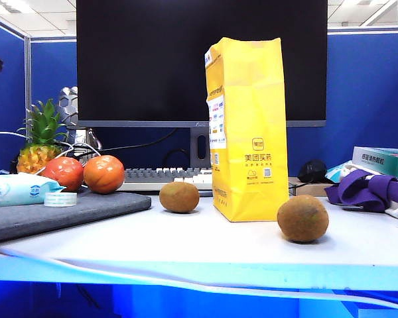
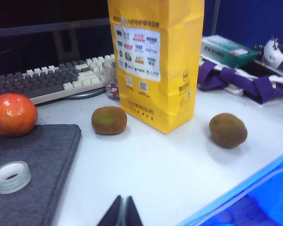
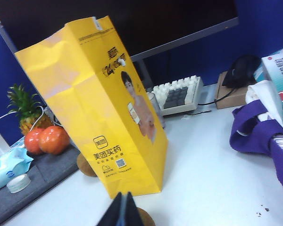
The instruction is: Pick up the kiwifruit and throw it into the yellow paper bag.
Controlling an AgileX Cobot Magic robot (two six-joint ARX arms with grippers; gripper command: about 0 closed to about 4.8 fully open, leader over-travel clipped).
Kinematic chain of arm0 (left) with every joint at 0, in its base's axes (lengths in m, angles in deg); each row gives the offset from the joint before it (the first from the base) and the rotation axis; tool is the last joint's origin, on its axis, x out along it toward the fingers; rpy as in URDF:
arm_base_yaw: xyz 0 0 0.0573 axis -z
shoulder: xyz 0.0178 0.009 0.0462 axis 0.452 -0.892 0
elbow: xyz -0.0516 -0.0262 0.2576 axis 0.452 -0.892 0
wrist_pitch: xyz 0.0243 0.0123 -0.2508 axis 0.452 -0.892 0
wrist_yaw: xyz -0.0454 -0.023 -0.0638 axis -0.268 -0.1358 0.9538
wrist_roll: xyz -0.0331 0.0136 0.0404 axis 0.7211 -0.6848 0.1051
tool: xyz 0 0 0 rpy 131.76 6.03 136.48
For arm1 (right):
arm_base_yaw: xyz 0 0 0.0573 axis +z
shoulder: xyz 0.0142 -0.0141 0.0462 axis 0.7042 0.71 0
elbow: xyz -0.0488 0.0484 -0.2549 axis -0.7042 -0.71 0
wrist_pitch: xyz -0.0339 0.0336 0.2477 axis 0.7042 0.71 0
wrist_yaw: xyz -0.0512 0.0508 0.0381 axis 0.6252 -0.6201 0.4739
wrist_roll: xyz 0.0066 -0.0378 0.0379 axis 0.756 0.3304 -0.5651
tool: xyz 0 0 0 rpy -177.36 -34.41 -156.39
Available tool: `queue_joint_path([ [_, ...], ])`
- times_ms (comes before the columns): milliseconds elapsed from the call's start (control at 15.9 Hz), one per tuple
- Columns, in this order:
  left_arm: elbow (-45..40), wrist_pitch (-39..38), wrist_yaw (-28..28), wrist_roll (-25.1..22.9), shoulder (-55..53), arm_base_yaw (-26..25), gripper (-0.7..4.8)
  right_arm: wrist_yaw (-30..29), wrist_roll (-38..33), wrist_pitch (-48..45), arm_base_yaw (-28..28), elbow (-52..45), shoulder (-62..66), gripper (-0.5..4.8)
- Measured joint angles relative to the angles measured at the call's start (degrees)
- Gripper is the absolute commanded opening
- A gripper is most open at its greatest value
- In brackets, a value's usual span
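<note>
1. Both grippers are pressed fully together and hold nothing: the left gripper (image 2: 123, 212) shows as dark fingertips at the bottom centre of its wrist view, over bare table; the right gripper (image 3: 123, 209) sits at the bottom centre of its own view, just in front of the bag's base. Only the left one's dark tip appears in the exterior view, at the left edge.
2. The yellow paper bag (image 1: 247, 129) stands upright at centre frame. Black characters on its front read 美团买药, under a small square logo; a white printed panel runs down its narrow side.
3. The kiwifruit (image 1: 302, 218) lies on the white table (image 1: 186, 242) at lower right, near the bag's right corner, not touching it.
4. A smaller kiwifruit (image 1: 179, 197) lies just left of the bag.
5. The left wrist view best shows the side panel's rows of small logos, too small to read. The right wrist view alone shows a printed face on the bag.
6. Two orange-red fruits (image 1: 103, 173) rest on a grey mat (image 1: 66, 211) at left, with a tape roll (image 1: 60, 199).
7. Open table runs along the front edge; purple cloth (image 1: 368, 189) crowds the right.
</note>
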Motion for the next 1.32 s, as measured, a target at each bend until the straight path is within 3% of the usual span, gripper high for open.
queue_joint_path([
  [315, 0.0, 4.1, 0.0, 13.7, 0.0, 0.0, 0.3, 0.0, -1.9, -2.7, 0.0, 0.0, 0.0, 0.13],
  [441, 0.0, 7.8, -0.5, 17.9, 0.0, 0.0, 1.75, 0.0, -3.9, -7.0, 0.0, 0.0, 0.0, 0.19],
  [504, 0.0, 8.6, -1.2, 19.1, 0.0, 0.0, 2.72, 0.0, -4.4, -8.3, 0.0, 0.0, 0.0, 0.64],
  [567, 0.0, 8.8, -1.6, 19.5, 0.0, 0.0, 3.17, -1.0, -5.2, -9.7, 0.0, 0.0, 0.0, 0.94],
  [630, 0.0, 8.8, -1.6, 19.1, 0.0, 0.0, 3.17, -2.8, -5.9, -10.5, 0.0, 0.0, 0.1, 1.37],
  [756, 0.1, 8.7, -3.5, 18.6, 0.0, 0.0, 3.17, -6.1, -6.7, -9.6, 0.2, 0.7, 1.9, 2.76],
  [945, 5.5, 6.4, -6.5, 18.4, -6.6, 0.0, 3.18, -6.9, -4.0, -7.0, 2.8, 10.1, 12.3, 2.77],
  [1071, 11.0, 6.4, -5.9, 15.9, -16.0, 0.0, 3.55, -5.6, 3.3, -5.9, 6.6, 18.0, 24.4, 4.75],
  [1197, 15.7, 4.4, -2.4, 12.0, -22.9, 0.0, 3.69, -5.0, 5.5, -3.8, 8.6, 22.2, 35.5, 4.79],
  [1323, 24.2, -4.0, 1.9, 8.7, -30.9, 0.0, 3.75, -4.8, 6.5, -1.5, 8.7, 26.1, 45.9, 4.79],
])
